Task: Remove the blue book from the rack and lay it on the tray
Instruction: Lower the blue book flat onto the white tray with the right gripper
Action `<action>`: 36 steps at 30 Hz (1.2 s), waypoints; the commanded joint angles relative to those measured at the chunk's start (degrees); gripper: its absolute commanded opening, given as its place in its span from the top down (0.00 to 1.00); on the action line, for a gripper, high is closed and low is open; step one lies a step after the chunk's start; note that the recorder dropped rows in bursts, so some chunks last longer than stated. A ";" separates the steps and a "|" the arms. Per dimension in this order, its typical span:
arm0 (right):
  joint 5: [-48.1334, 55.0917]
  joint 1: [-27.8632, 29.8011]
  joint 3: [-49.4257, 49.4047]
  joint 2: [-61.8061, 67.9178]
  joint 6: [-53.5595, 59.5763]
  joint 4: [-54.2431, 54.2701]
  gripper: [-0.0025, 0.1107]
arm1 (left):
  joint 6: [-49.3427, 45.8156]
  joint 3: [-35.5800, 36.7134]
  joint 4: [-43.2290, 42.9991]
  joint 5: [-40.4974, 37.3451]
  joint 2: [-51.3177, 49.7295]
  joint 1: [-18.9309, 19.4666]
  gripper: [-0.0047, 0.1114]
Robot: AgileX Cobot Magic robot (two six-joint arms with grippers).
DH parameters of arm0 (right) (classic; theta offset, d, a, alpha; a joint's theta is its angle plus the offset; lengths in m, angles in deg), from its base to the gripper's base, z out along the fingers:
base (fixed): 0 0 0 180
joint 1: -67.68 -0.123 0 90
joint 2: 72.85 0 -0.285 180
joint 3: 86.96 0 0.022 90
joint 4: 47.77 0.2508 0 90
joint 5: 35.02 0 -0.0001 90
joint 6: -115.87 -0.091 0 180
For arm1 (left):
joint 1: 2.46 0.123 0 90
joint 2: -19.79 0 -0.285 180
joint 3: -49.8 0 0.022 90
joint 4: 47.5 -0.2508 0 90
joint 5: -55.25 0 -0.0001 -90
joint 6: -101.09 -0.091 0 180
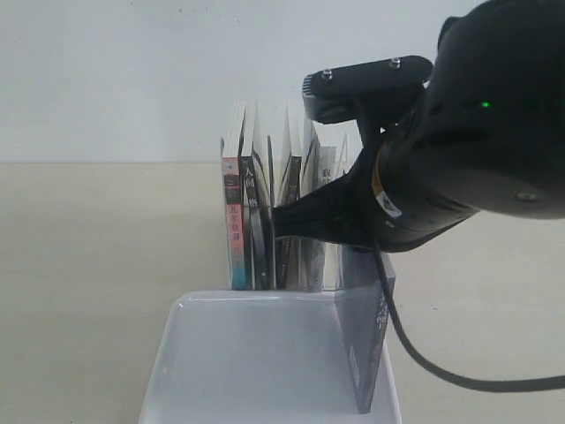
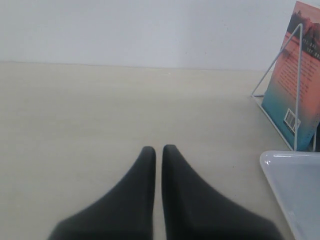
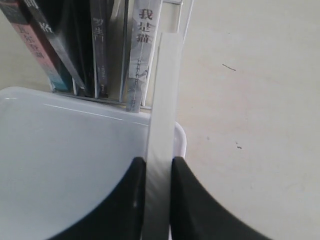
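The blue book [image 1: 364, 349] stands upright on its edge at the right side of the tray [image 1: 238, 371], in the lower right centre of the exterior frame, out of the rack [image 1: 331, 265] and not lying flat. The right claw [image 3: 157, 165] is clenched on it, one dark finger pressed to each cover. From outside, the cover reads as dull grey-blue with a trace of pale print near its lower part. The angle is too steep to make out any design. In the right wrist frame the book is only a thin pale strip seen edge-on. Whether its lower edge rests on the tray floor or on the rim cannot be told.

The bulky black right arm [image 1: 477, 132], showing a small green light [image 1: 485, 104], fills the upper right of the exterior frame. It covers the book's upper part and the right end of the rack. A black cable [image 1: 424, 362] loops from it and off the right edge. The rack just behind the tray holds a red-and-teal-spined book [image 1: 234, 230] at its left end, dark spines, and a grey-white-spined book [image 3: 142, 45].

The left claw [image 2: 158, 155] hangs over bare table [image 1: 88, 265], fingers drawn together on nothing. The table is pale cream with a faint grain. A plain off-white wall [image 1: 132, 71] closes the scene behind it. The frame cuts off the tray's near edge.
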 commanded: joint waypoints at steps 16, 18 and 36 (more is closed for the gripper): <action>1.17 -2.05 0.43 3.90 -1.78 -1.90 0.98 | -0.13 0.23 0.63 -0.09 0.17 0.04 0.92; 0.59 -2.05 0.43 3.90 -1.78 -1.66 0.98 | -0.13 0.23 0.63 -0.09 0.17 0.04 0.92; -8.94 -2.05 0.43 3.90 -3.69 1.08 0.50 | -0.13 0.23 0.63 -0.09 0.17 0.04 0.92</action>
